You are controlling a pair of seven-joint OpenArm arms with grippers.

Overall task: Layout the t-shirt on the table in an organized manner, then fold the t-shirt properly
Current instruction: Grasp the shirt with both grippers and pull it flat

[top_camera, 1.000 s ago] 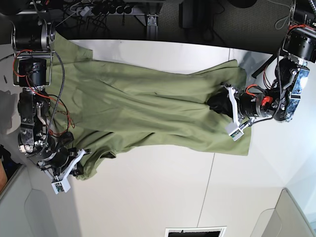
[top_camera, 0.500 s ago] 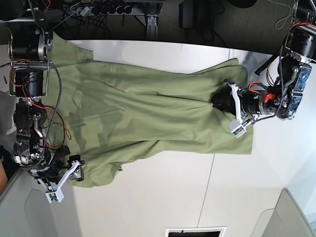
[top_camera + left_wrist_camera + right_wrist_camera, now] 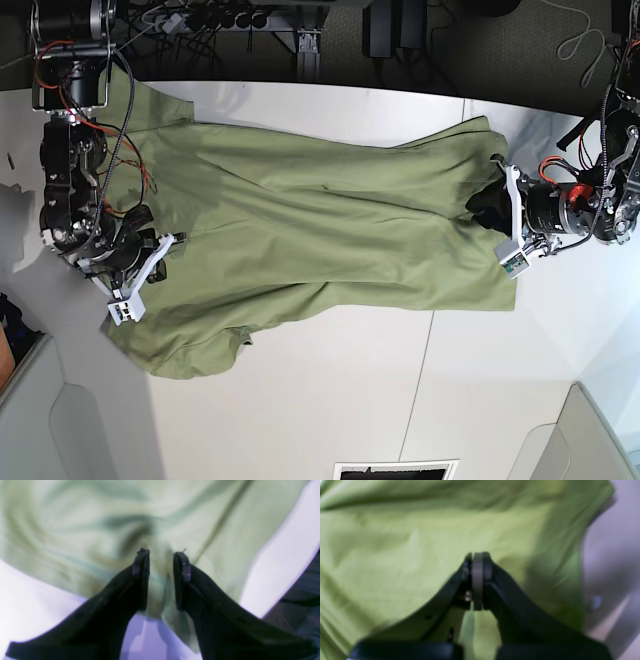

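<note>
The t-shirt point(image 3: 300, 235) lies spread lengthwise across the far half of the table point(image 3: 330, 400), olive green, rumpled with long creases running along its length. In the base view 1 end reaches the table's left edge, where a loose flap bulges toward the near side; the other end sits near the right edge, its hem roughly straight. The near half of the white top is bare, crossed by a thin dark seam point(image 3: 430, 340).

The left gripper point(image 3: 161, 577) is at the right end of the shirt in the base view point(image 3: 505, 225). Its wrist camera shows the 2 black fingers point(image 3: 142, 580) parted with a ridge of green cloth visible below them, so it is part open and holding nothing above the t-shirt's edge, fabric lying below the jaws.

The right gripper point(image 3: 477, 580) hovers over the shirt's left end in the base view point(image 3: 140, 275). Its wrist view, blurred, shows the 2 pads pressed together with no cloth visible between them: clenched on nothing, above bright green fabric.

Beyond the table's far edge lie dark cables point(image 3: 210, 20) and a metal frame.
</note>
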